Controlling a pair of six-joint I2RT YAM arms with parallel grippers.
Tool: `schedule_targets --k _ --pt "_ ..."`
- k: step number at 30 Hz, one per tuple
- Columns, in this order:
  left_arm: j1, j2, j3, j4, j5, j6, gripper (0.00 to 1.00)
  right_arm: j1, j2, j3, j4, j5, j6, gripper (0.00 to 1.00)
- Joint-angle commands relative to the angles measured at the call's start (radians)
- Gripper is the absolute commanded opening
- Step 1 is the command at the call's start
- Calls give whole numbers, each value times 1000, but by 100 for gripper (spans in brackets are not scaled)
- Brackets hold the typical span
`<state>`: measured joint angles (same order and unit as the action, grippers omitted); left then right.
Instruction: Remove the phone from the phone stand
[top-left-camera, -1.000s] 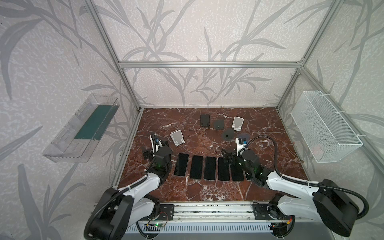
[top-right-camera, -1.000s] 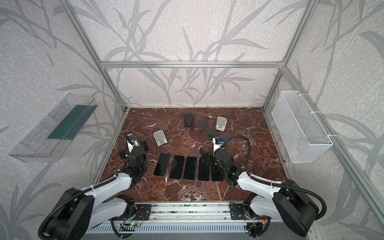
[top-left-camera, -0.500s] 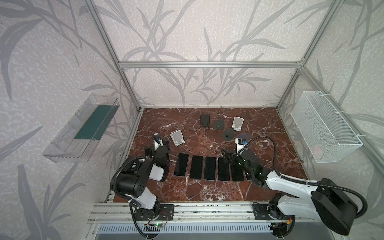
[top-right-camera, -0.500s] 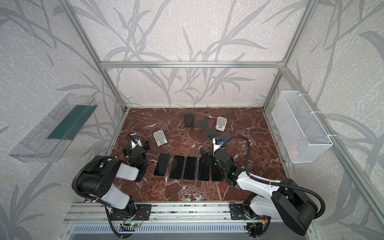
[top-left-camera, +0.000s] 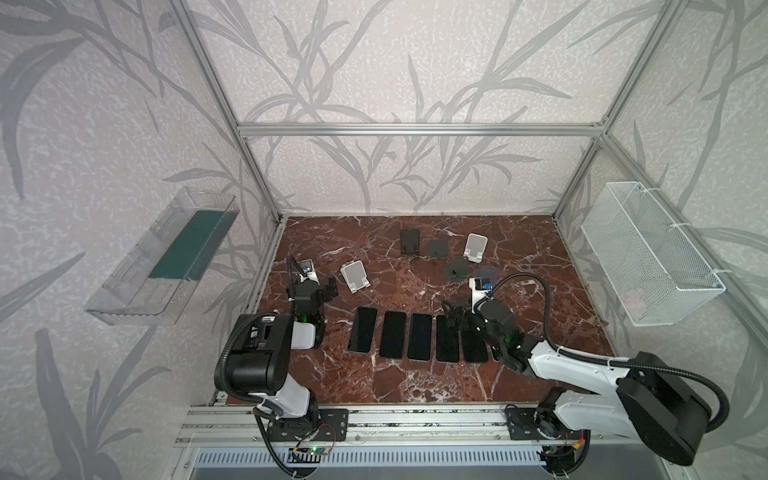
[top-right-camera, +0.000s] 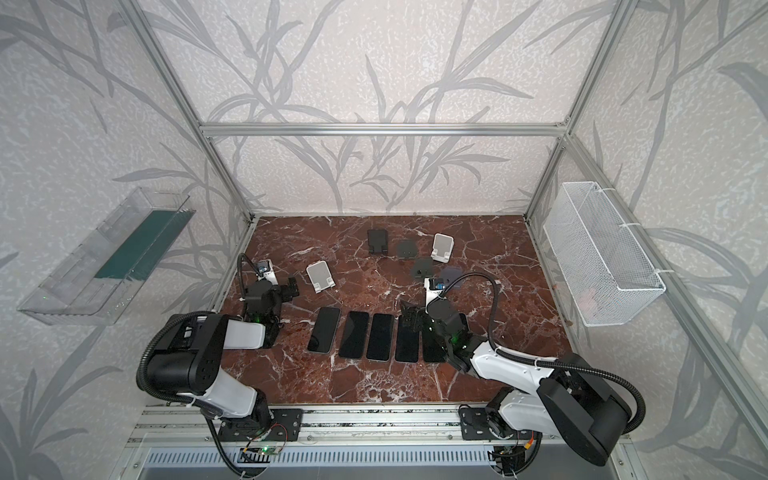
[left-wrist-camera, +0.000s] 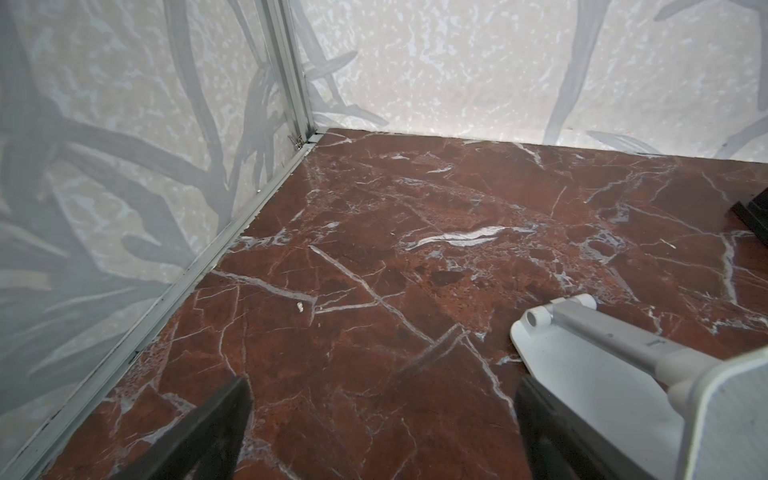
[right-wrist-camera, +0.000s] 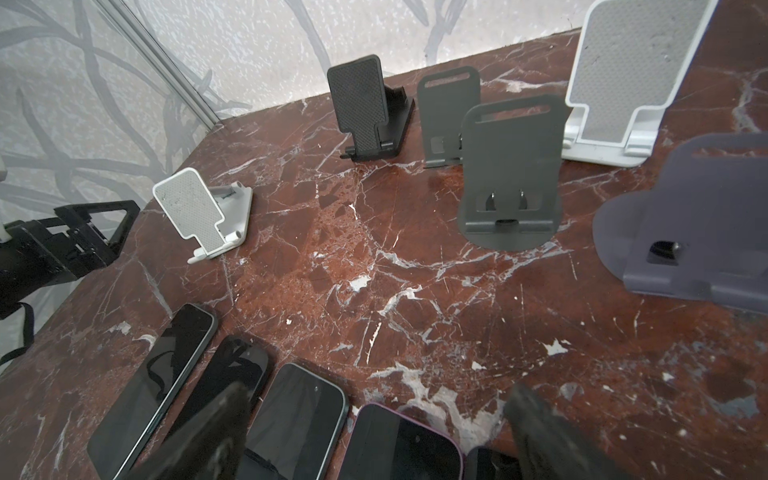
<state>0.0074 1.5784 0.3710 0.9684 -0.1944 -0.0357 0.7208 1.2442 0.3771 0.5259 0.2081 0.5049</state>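
Note:
Several dark phones lie flat in a row on the marble, from the leftmost phone (top-left-camera: 363, 335) (right-wrist-camera: 153, 386) to the purple-cased phone (right-wrist-camera: 399, 444). No phone rests on a stand. The near white stand (top-left-camera: 354, 275) (left-wrist-camera: 602, 374) (right-wrist-camera: 203, 212) is empty. My left gripper (left-wrist-camera: 380, 419) (top-left-camera: 320, 286) is open and low over bare marble, its right finger beside that stand's base. My right gripper (right-wrist-camera: 380, 399) (top-left-camera: 459, 318) is open above the right end of the phone row, nothing between its fingers.
Toward the back stand a black stand (right-wrist-camera: 365, 108), two grey stands (right-wrist-camera: 449, 112) (right-wrist-camera: 511, 166), a white stand (right-wrist-camera: 631, 75) and a purple stand (right-wrist-camera: 698, 216), all empty. A clear bin (top-left-camera: 166, 257) hangs on the left wall and a wire basket (top-left-camera: 648, 253) on the right wall.
The left arm has folded up, its elbow now raised near the front rail, while its gripper stays by the white stand. The right arm has moved only slightly.

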Motion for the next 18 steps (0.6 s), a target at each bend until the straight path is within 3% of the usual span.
schedule_targets --k 1,8,11,15,18 --pt "-3 -10 -15 19 61 28 99 0 32 23 24 -3 -21 96" --pt "-8 -9 -27 44 72 38 99 -5 32 61 -21 96 -175 98" --pt "-8 -8 -24 38 74 38 99 -4 -16 128 -133 97 -224 98" --pt "-7 -5 -12 20 54 31 99 -4 -105 202 -269 188 -305 99" --pt "-7 -4 -9 14 58 29 99 -4 -138 179 -239 279 -267 99"
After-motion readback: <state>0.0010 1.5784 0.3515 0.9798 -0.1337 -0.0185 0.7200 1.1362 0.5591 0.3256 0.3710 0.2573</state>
